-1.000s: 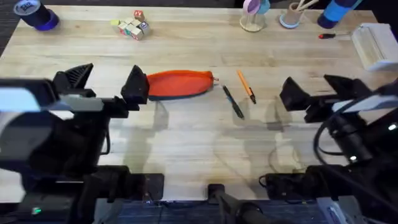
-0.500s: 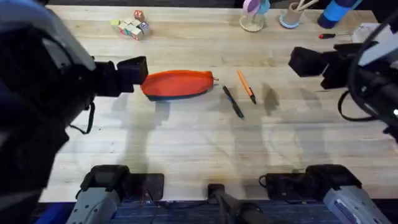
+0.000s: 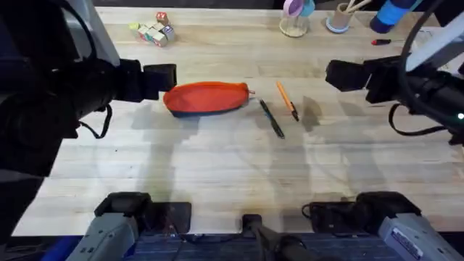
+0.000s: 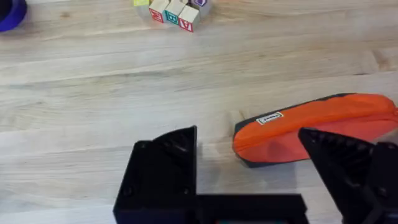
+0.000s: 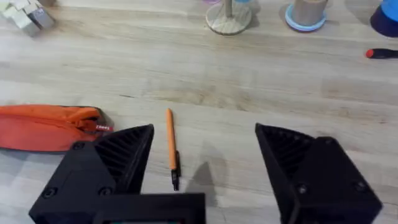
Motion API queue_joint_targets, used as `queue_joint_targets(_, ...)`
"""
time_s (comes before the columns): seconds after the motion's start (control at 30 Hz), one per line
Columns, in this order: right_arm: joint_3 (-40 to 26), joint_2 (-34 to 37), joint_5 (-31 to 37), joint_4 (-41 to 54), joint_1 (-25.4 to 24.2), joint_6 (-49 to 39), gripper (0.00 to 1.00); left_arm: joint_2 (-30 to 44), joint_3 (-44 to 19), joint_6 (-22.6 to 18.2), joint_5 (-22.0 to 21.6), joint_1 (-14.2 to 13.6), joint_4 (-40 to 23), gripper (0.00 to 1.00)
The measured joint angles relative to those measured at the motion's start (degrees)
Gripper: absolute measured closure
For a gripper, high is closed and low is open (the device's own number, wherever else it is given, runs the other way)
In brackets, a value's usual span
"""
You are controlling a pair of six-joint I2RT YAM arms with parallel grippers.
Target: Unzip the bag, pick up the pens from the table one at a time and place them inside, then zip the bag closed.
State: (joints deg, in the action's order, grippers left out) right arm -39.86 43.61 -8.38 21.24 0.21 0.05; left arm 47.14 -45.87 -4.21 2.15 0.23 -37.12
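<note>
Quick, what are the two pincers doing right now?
Left pincer: open, holding nothing, beside the bag.
Right pincer: open, holding nothing, above the orange pen.

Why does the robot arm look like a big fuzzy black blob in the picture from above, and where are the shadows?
In the overhead view the left arm rises close under the camera, so it shows large, dark and blurred; soft grey shadows lie on the table beside the orange pen. In the left wrist view the bag looks sharp, with a thin shadow under it.

Both arms hover raised, left gripper (image 4: 249,168) and right gripper (image 5: 205,168) fingers spread.
</note>
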Motion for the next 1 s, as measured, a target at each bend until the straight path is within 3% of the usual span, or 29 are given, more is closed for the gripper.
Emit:
queue_joint_targets(0.17, -0.1, 0.0, -0.1, 0.3, 0.0, 0.0, 0.005, 0.2, 0.0, -3.4, 1.1, 0.0, -0.2, 0.008)
queue_joint_targets(0.47, -0.1, 0.0, -0.2, 0.3, 0.0, 0.0, 0.006, 0.2, 0.0, -25.8, 4.1, 0.0, -2.4, 0.008)
queue_joint_targets(0.67, -0.2, 0.0, -0.2, 0.3, 0.0, 0.0, 0.006, 1.8, 0.0, -34.8, 4.7, 0.4, -5.3, 0.008)
queue_joint_targets(0.83, -0.2, 0.0, -0.2, 0.3, 0.0, 0.0, 0.006, 4.3, 0.0, -40.4, 10.2, 4.5, -7.0, 0.009)
queue_joint_targets(1.0, -0.2, 0.0, -0.2, 0.3, 0.0, 0.0, 0.006, 6.8, 0.0, -44.8, 19.5, 13.0, -7.0, 0.010)
